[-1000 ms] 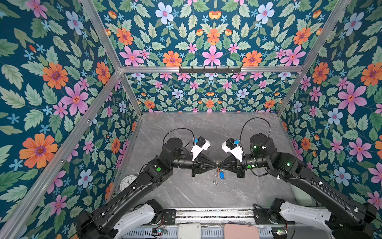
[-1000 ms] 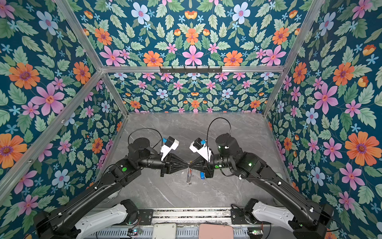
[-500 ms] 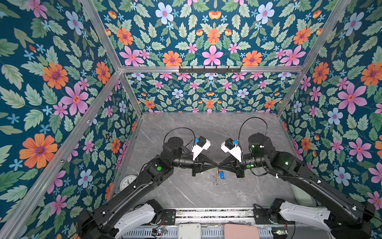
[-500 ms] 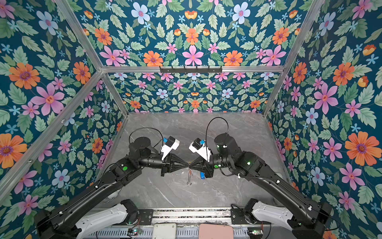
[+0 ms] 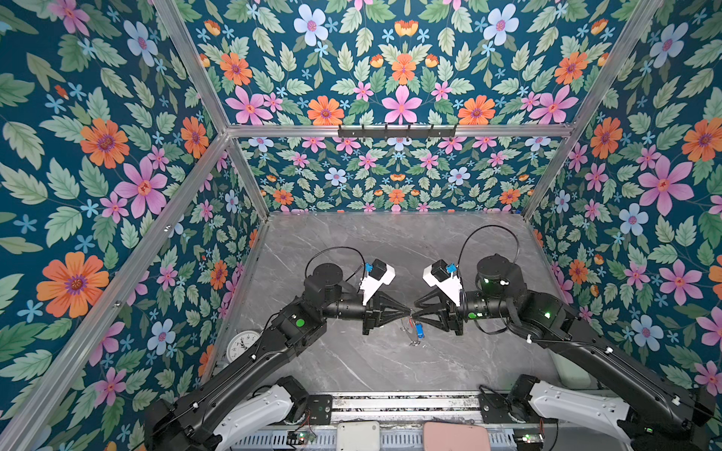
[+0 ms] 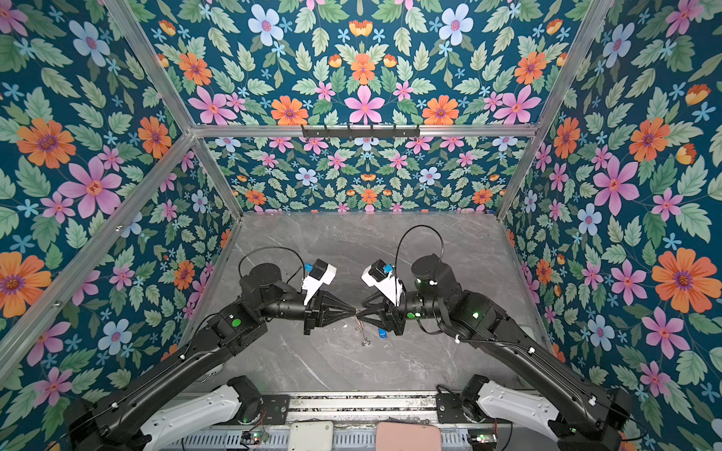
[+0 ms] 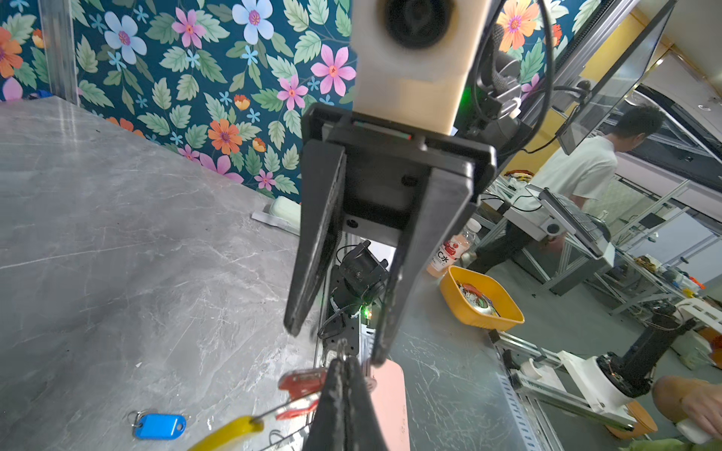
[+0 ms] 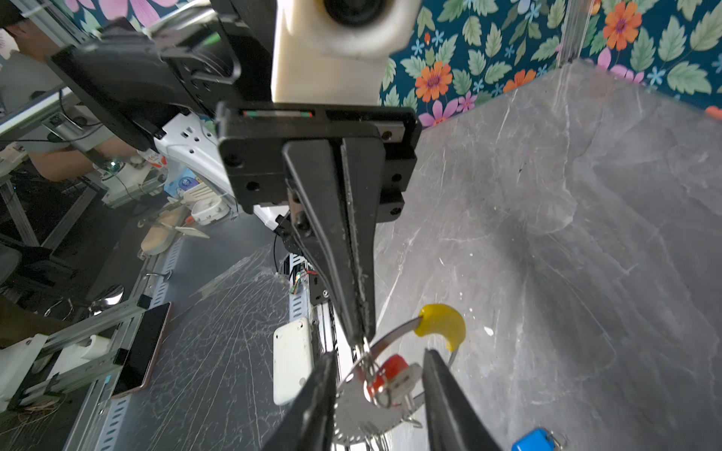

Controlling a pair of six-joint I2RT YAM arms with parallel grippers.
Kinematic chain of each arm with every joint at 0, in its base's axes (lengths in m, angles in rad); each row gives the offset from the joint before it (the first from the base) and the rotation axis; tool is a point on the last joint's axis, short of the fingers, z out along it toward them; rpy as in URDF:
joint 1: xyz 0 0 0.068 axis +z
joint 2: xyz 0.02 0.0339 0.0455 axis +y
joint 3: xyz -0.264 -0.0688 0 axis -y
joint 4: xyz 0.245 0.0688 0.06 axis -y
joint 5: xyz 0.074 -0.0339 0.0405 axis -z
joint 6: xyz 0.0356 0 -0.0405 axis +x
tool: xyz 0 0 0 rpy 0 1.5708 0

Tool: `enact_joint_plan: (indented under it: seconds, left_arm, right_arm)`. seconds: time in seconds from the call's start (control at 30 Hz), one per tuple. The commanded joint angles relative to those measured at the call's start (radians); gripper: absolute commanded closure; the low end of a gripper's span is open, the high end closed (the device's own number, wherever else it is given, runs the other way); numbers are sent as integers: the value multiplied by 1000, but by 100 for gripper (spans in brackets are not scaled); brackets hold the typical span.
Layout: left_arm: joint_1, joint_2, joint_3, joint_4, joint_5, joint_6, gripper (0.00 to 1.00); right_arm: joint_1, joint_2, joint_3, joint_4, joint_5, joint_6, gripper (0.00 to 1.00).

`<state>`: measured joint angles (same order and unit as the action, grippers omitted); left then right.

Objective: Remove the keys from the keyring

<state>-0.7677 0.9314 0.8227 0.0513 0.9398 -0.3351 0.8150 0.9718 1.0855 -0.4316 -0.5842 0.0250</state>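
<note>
Two pincers are meeting tip to tip in both top views, with the thin grey yellow-sleeved metal keyring point(image 5: 411, 336) dangling beneath them.

In the left wrist view, the left pincer point(image 7: 343, 365) is clamping shut on the keyring's rim. The silver blue-tagged key point(image 7: 159, 426) is lying loose on the grey marbled bench point(image 7: 117, 234) below.

In the right wrist view, the right pincer point(image 8: 379, 352) is gaping partway and empty, its jaws flanking the silver red-tagged key point(image 8: 390, 373). That key is probably being freed now, which calls for closing on its tag and pulling away from the left pincer.

floral wallpaper walls point(image 5: 398, 58), aluminium frame rails point(image 5: 273, 131), grey marble tabletop point(image 5: 390, 242), bright even light
</note>
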Motion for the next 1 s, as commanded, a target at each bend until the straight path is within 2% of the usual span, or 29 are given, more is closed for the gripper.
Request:
enact_joint_plan:
  seconds: [0.0, 0.2, 0.43, 0.67, 0.87, 0.97]
  left_arm:
    - [0, -33, -28, 136, -33, -33, 100]
    - [0, -77, -77, 248, -59, -76, 100]
    - [0, -110, -148, 445, -96, -147, 100]
    - [0, -96, -209, 645, -134, -221, 100]
    - [0, -103, -230, 699, -177, -241, 100]
    - [0, -99, -237, 728, -174, -259, 100]
  right_arm:
    - [0, -45, -43, 154, 45, 36, 55]
    - [0, -136, -154, 284, 133, 71, 51]
    - [3, -130, -217, 367, 40, 115, 46]
    - [24, -85, -213, 429, -2, 132, 45]
    - [33, -67, -210, 434, 11, 127, 48]
    - [35, -60, -207, 436, 12, 122, 55]
